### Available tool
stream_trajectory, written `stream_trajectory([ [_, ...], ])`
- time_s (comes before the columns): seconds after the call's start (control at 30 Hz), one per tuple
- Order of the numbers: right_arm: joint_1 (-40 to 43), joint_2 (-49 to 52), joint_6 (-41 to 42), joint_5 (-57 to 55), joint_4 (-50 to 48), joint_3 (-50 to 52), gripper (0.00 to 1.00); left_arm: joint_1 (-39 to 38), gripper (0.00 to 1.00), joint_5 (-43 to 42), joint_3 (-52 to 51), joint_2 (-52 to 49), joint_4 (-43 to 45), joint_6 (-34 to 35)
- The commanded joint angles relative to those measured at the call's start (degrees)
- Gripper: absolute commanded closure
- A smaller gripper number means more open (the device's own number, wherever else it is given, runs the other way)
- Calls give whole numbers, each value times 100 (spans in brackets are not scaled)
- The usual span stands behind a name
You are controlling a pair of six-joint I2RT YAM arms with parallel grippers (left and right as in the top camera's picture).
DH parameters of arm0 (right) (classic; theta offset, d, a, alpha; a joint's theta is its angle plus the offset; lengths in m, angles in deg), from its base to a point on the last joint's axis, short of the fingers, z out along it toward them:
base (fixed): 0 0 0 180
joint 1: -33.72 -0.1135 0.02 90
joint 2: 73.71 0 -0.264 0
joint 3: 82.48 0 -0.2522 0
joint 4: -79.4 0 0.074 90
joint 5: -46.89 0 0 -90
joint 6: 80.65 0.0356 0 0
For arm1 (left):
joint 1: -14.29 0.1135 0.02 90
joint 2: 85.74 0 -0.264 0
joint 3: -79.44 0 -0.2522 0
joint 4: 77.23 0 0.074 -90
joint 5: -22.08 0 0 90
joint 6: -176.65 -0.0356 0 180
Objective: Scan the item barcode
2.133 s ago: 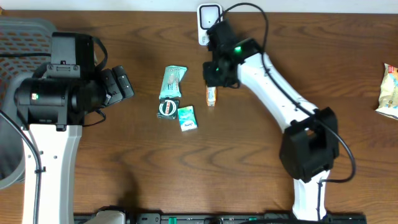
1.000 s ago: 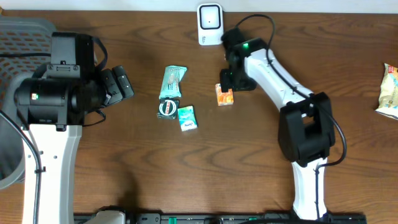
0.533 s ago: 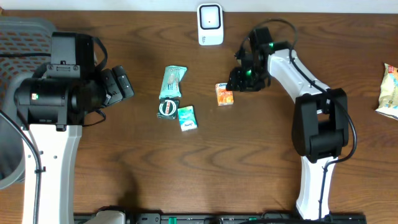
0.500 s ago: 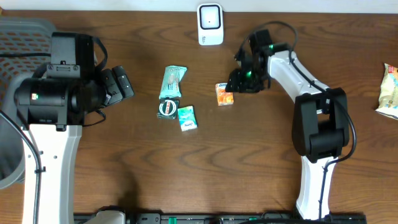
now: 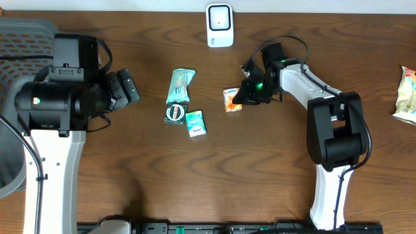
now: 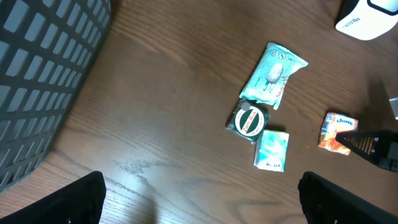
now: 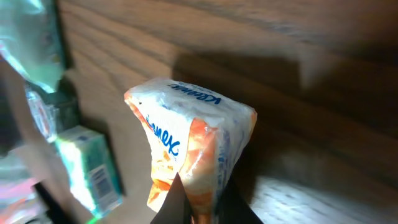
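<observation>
- Kleenex pack [image 5: 231, 99], orange and white, lay mid-surface [image 5: 195, 182], well apart from the white scanner [image 5: 220, 25] at the far edge.
- Right hand [image 5: 242, 97] was clenched on the pack's right edge.
- Left hand [image 5: 127, 88] hung released beside the grey basket [image 5: 26, 39].
- Mint wipes packet [image 5: 181, 85], square dark packet and teal pack [image 5: 195, 123] clustered left of the Kleenex pack.
- A snack bag [image 5: 407, 94] lay at the far right.

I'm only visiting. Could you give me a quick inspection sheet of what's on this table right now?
Surface: brown wooden table.
Job's things: orange tissue pack; white scanner at far edge.
Clutter: green wrapper, square dark packet, teal box, snack bag.
Grippers: right gripper fingers pinch the tissue pack; left gripper open, empty.
Cables: black loop on right arm.
Surroundings: grey basket at left.
</observation>
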Motion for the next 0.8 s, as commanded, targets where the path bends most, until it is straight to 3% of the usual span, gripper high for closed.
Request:
stream_trajectory([
  [0.0, 138, -127, 22, 1049, -87, 26, 99, 17, 2, 72, 13, 26, -22, 68],
  [0.2, 490, -472, -9, 2699, -647, 17, 99, 17, 2, 72, 13, 26, -22, 68],
  [0.47, 717, -782, -1010, 4607, -960, 17, 99, 17, 2, 72, 13, 26, -22, 68],
  [0.77, 717, -787, -1047, 5095, -927, 17, 99, 17, 2, 72, 13, 26, -22, 68],
])
